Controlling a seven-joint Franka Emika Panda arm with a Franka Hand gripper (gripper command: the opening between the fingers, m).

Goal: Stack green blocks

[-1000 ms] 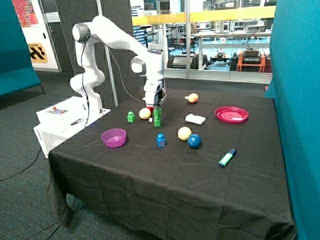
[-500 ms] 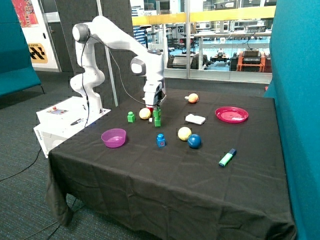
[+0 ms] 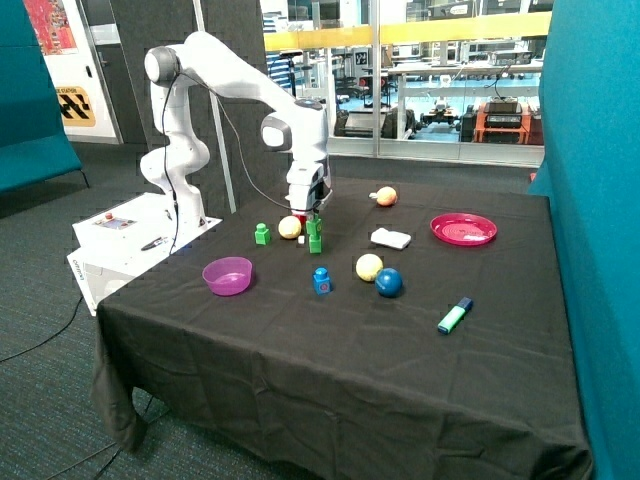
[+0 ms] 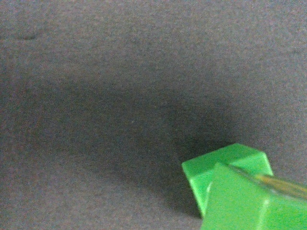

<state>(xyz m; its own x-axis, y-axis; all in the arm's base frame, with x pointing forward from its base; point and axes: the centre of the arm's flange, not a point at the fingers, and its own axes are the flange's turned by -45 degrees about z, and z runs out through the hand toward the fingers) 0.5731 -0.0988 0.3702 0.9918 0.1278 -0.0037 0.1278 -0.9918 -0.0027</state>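
Gripper: the white Franka arm's two-finger gripper points straight down over the black cloth-covered table, right at the top of a two-high stack of small bright green plastic studded bricks; whether its fingers are closed on the upper brick or apart cannot be told.
Stack: the upper green brick sits on the lower green brick; the wrist view shows both against the dark cloth.
Third brick: a single small green studded brick stands alone on the cloth, a little way from the gripper, beyond the yellow ball that lies just beside the stack.
Near the gripper: a small blue studded block, a second yellow ball and a dark blue ball touching it.
Farther out: a translucent purple plastic bowl, a flat white object, an orange ball.
Farthest: a round pink plate and a teal-green marker pen.
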